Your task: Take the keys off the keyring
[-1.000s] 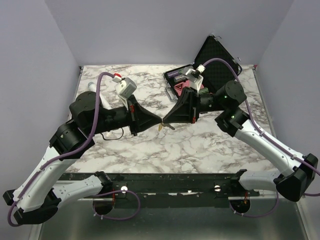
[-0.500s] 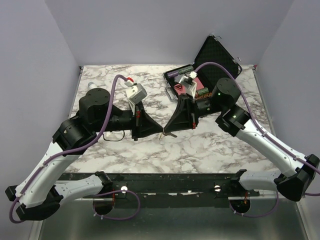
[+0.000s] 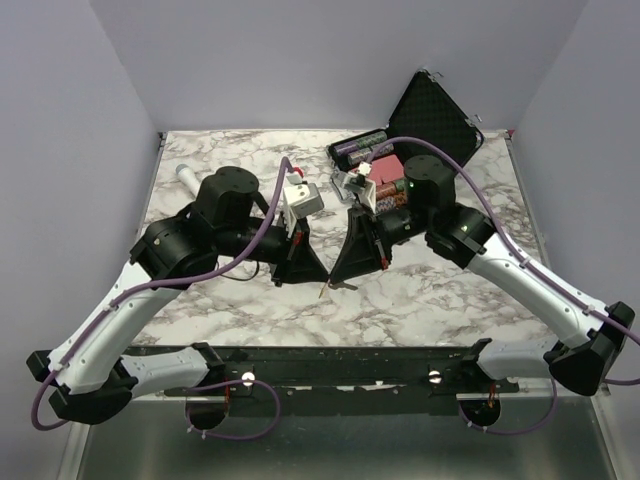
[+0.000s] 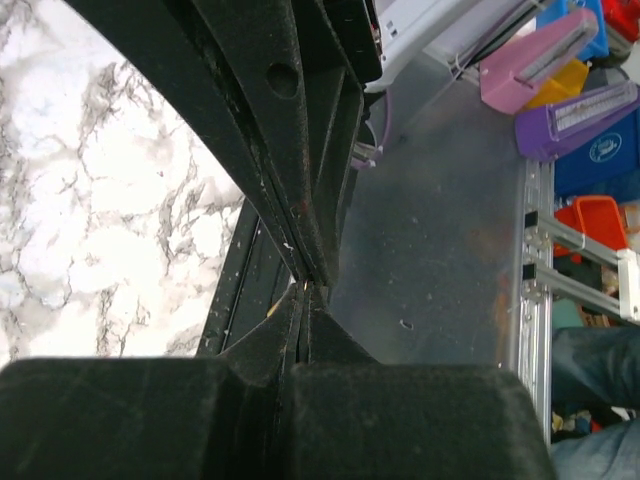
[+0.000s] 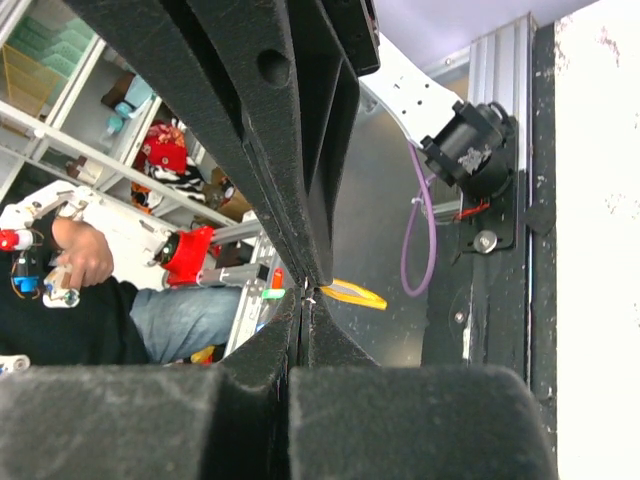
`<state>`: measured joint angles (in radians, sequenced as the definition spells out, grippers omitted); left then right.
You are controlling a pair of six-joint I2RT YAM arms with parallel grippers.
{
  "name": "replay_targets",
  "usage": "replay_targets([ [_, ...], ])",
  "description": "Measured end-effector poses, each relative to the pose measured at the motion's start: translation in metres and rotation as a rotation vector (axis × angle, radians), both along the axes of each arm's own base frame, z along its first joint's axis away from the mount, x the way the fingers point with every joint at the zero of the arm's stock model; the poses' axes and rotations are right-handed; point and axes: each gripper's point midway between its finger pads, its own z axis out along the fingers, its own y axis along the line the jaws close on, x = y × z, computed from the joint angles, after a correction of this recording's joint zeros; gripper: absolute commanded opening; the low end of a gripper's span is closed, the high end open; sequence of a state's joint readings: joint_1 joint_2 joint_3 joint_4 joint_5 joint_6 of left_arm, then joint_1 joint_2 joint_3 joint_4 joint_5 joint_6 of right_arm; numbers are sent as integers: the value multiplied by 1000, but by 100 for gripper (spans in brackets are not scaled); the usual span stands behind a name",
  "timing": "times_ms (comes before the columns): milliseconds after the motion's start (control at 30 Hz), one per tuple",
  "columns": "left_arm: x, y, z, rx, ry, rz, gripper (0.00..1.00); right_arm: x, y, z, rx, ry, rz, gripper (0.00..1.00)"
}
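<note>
In the top view my left gripper and right gripper meet tip to tip high over the marble table, near its front middle. Both are shut. The key, tiny with a yellow-orange head, hangs just under the meeting tips. In the right wrist view its yellow head sticks out beside the tips, and a silver glint of the keyring sits between my right fingers. In the left wrist view only an orange speck of the key shows between my left fingers; the ring is hidden there.
An open black case stands at the back right, with purple cylinders and a red item in front of it. A white-and-grey microphone lies at the back left. The table's front rail is below the grippers.
Both grippers have moved together toward the near edge and lower over the table, still tip to tip. Both wrists have turned steeper. The key has gone with them.
</note>
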<state>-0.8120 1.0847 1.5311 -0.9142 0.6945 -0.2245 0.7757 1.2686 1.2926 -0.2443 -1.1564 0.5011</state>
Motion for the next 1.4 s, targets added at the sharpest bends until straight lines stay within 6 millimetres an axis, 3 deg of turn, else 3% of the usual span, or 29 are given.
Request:
replay_targets([
  [233, -4, 0, -17, 65, 31, -59, 0, -4, 0, -18, -59, 26, 35, 1],
  [633, -8, -2, -25, 98, 55, -117, 1, -10, 0, -27, -89, 51, 53, 1],
  [700, -9, -2, -26, 102, 60, -120, 11, -10, -1, -28, -86, 51, 51, 1],
  [900, -7, -3, -27, 104, 55, -118, 55, -13, -2, -29, -84, 53, 44, 1],
  [1000, -6, -4, -23, 89, 40, -117, 68, -12, 0, -26, -79, 39, 23, 1],
  [1233, -9, 2, 13, -14, -61, -73, 81, 2, 4, -21, -70, -10, -100, 1],
  [1400, -8, 22, 41, -158, -172, 78, 82, 19, 0, 3, -16, -74, -278, 1],
])
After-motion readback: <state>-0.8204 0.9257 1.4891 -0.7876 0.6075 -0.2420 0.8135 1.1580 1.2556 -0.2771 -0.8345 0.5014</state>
